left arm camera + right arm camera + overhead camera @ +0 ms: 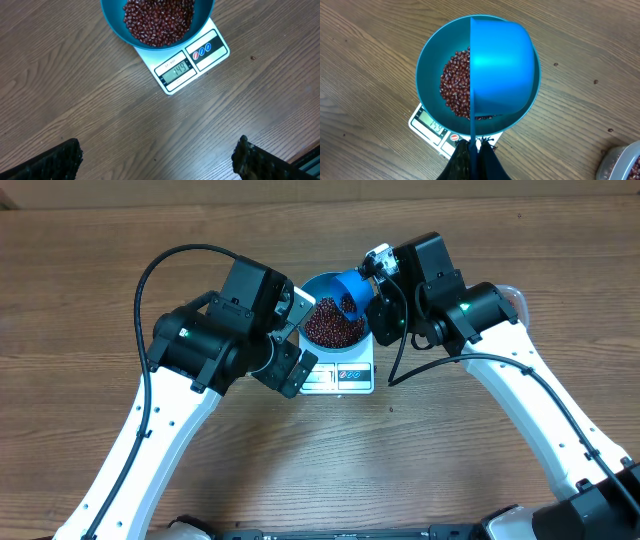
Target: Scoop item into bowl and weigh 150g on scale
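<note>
Holding the small blue scoop [502,65] by its handle, my right gripper [474,147] is clamped tight on it, the dark fingers [490,162] pressed in on either side of the thin handle edge. The scoop hangs over the bowl [427,65], rolled onto its side. From my right wrist I see the handle as a narrow line and the rounded back of the cup covering the right half of the bowl.

The beans [454,87] lie as a dark red-brown heap in the bottom of the bowl. The bowl stands on the white scale [426,122] and covers most of it, so only the panel edge shows. From my left wrist the display [176,70] reads what looks like 149, with three round buttons beside it.

My left gripper [160,165] stands wide apart and holds nothing. It hovers over the bare wooden table [75,90] on the panel side of the scale, with its fingertips [55,162] at the lower corners of that view, well clear of the bowl. From overhead it sits just left of the scale and bowl.

A few stray beans [595,81] lie on the table to the right of the bowl, and a corner of a clear tub [626,160] shows at the lower right of my right wrist view
</note>
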`<control>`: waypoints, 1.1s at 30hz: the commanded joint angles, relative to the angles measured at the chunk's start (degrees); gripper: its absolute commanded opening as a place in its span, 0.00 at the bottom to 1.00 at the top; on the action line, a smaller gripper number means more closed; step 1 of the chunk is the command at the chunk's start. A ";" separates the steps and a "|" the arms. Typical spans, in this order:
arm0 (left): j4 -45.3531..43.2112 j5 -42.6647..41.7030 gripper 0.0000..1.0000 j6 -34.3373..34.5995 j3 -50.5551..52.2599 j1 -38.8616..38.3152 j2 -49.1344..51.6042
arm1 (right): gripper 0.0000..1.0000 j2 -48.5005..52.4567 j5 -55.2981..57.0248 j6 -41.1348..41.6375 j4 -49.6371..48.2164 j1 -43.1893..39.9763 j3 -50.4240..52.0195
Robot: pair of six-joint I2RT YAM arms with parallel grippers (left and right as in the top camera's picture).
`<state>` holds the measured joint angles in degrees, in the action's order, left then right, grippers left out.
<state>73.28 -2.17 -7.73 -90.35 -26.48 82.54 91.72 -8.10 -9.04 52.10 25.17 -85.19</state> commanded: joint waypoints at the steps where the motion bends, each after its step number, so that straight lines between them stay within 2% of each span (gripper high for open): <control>1: -0.04 -0.61 1.00 -0.87 0.13 0.22 -0.15 | 0.04 -1.27 0.52 0.24 -0.39 0.22 -1.77; 17: -0.04 -0.61 1.00 -0.87 0.13 0.22 -0.15 | 0.04 -1.27 0.07 0.79 0.02 0.22 -1.77; 19: -0.04 -0.61 0.99 -0.87 0.13 0.22 -0.15 | 0.04 -1.27 -2.34 3.52 0.22 -0.07 -1.77; 23: -0.04 -0.61 0.99 -0.87 0.13 0.22 -0.15 | 0.04 -1.27 -11.06 3.98 0.48 -1.81 -1.46; 33: -0.04 -0.61 1.00 -0.87 0.13 0.22 -0.15 | 0.04 -1.25 -16.52 4.81 0.90 -5.62 -1.25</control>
<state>73.25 -2.17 -7.70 -90.35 -26.48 82.54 91.72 -20.34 -4.69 53.21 20.64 -85.19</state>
